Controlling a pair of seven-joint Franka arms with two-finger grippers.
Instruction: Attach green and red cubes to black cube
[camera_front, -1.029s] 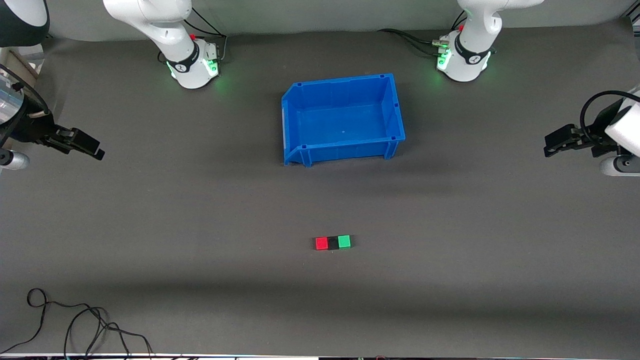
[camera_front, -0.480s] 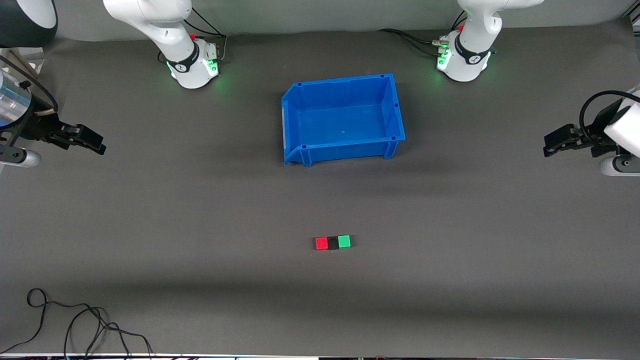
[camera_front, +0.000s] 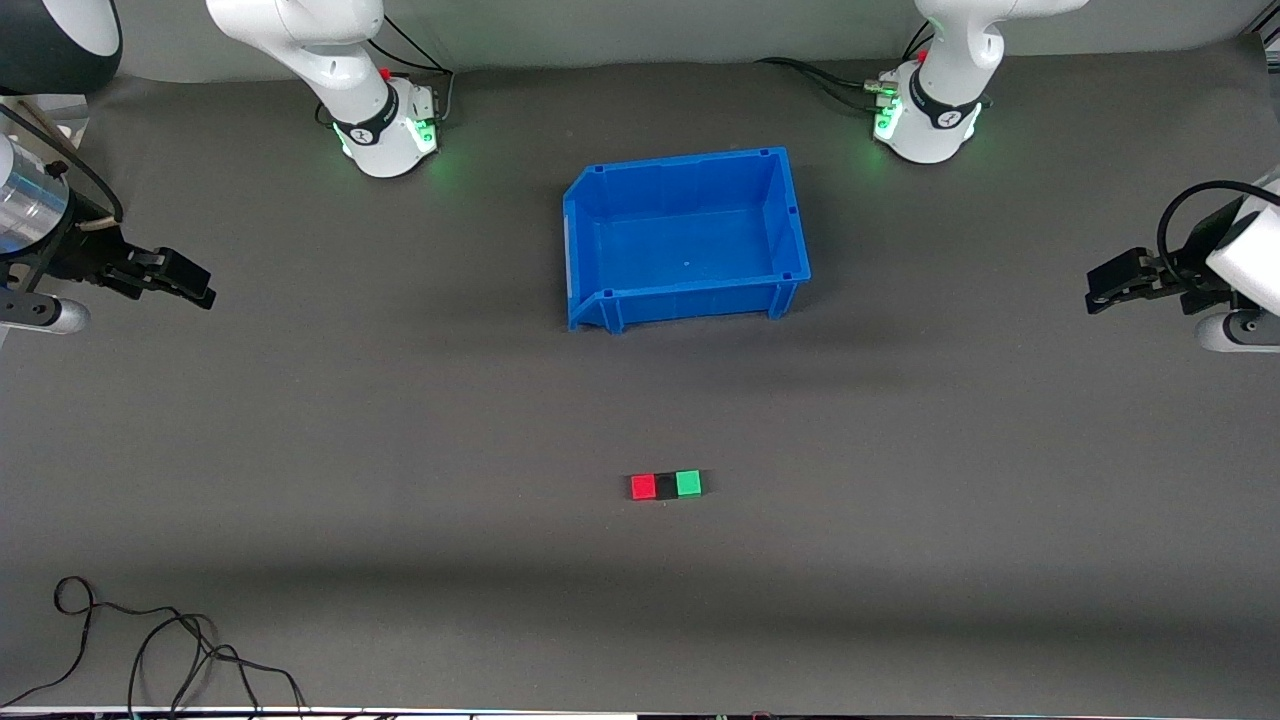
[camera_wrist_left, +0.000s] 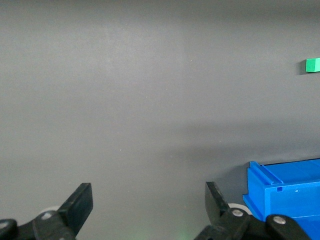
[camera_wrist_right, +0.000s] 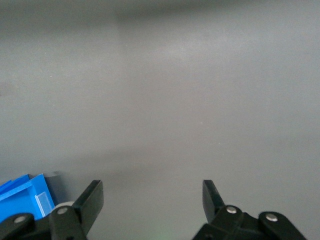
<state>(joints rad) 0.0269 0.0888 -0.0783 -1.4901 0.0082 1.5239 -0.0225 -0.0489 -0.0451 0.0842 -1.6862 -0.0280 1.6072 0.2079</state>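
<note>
The red cube (camera_front: 643, 487), the black cube (camera_front: 666, 486) and the green cube (camera_front: 688, 484) lie in one touching row on the grey mat, the black one in the middle, nearer to the front camera than the blue bin (camera_front: 685, 298). The green cube also shows in the left wrist view (camera_wrist_left: 313, 65). My left gripper (camera_front: 1098, 290) is open and empty over the mat at the left arm's end of the table. My right gripper (camera_front: 196, 287) is open and empty over the mat at the right arm's end. Both are away from the cubes.
The blue bin has nothing in it and stands between the two arm bases; it shows in the left wrist view (camera_wrist_left: 285, 197) and the right wrist view (camera_wrist_right: 25, 195). A loose black cable (camera_front: 150, 650) lies at the mat's near corner at the right arm's end.
My right gripper has barely moved at its end of the table. The left gripper and the cubes have not moved.
</note>
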